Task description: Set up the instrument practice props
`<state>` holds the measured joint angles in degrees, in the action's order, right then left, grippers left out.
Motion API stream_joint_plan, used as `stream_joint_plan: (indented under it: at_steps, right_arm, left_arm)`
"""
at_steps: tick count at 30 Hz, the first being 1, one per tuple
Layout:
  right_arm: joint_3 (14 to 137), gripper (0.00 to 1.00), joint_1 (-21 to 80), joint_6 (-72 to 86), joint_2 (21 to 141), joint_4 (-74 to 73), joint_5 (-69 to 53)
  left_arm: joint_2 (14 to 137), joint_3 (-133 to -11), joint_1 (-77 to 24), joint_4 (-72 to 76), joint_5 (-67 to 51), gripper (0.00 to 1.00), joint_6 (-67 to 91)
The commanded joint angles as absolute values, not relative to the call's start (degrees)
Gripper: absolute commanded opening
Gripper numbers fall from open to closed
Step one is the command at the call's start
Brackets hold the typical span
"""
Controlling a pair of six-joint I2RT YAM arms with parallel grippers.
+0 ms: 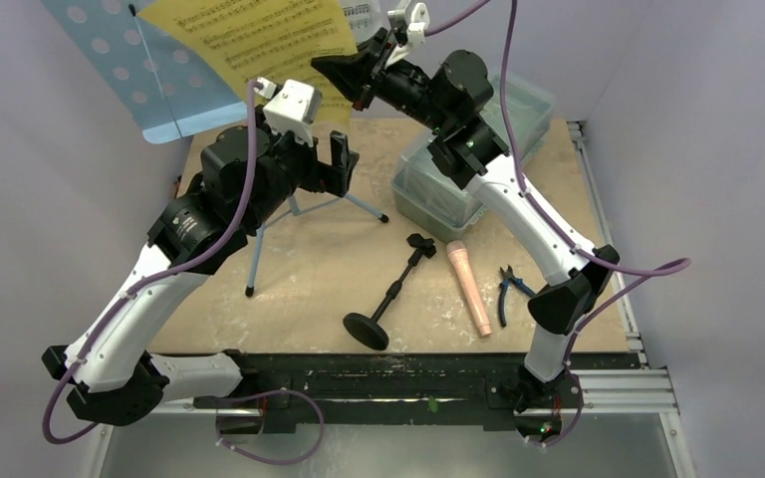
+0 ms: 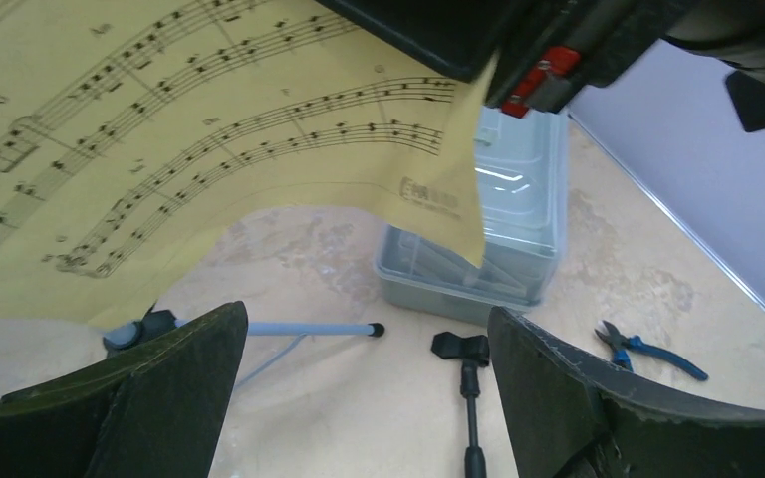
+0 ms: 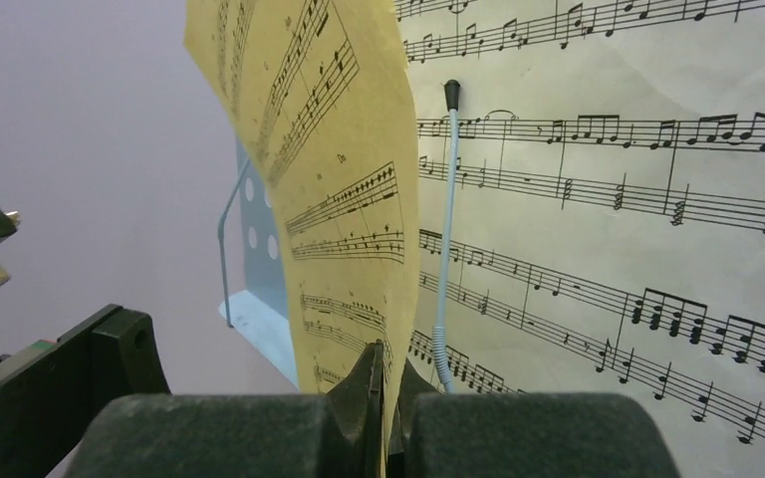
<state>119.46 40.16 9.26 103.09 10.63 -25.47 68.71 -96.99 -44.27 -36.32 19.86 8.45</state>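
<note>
The light blue music stand (image 1: 110,60) is upright at the table's (image 1: 299,289) far-left corner, white sheet (image 3: 608,199) on it. The right gripper (image 3: 386,383) pinches the yellow sheet (image 1: 259,40) there, not yet seated; the left gripper (image 2: 367,329) gapes empty. The mic stand (image 1: 395,287) and toy microphone (image 1: 468,289) lie unassembled near the front edge.

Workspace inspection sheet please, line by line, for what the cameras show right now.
Surface: wooden tabletop, white smears.
Job's things: blue music stand upright; white sheet on it, yellow sheet bowed in front; mic stand and pink microphone lying flat, apart.
Clutter: clear lidded box at back right; blue-handled pliers right of the microphone.
Claws: left claw open, holding nothing; right claw shut on the yellow sheet's edge.
Cables: purple cables looping loosely off both arms.
Surroundings: plain pale walls; metal rails along near and right edges.
</note>
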Motion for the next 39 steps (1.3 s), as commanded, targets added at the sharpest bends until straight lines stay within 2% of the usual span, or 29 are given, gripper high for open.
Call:
stream_joint_plan:
  at_steps: [1,10,21,29,35,39]
  right_arm:
    - [121.54,0.0,40.34,8.61,102.2,10.76,-21.8]
    - [134.44,0.0,40.44,23.13,109.04,14.18,-22.33]
    - [139.67,0.0,43.0,27.94,114.26,16.52,-15.72]
    - [140.28,0.0,45.73,27.32,115.06,18.08,-11.69]
    - [141.19,0.0,46.38,27.59,116.06,18.35,-10.22]
    - [141.28,0.0,47.07,27.28,116.36,18.84,-9.58]
  left_arm:
    - [66.15,-96.38,-43.95,-32.83,12.87,0.9,10.13]
    - [65.77,-102.21,-43.88,-36.14,25.29,0.91,8.85]
    - [68.22,-109.0,-43.86,-33.47,47.9,0.96,-0.36]
    - [66.27,-100.16,-43.82,-16.08,65.47,0.9,-15.73]
    - [65.53,-95.83,-43.06,-7.46,70.5,0.9,-24.38]
    - [67.16,-97.01,-39.92,-11.14,68.87,0.91,-22.82]
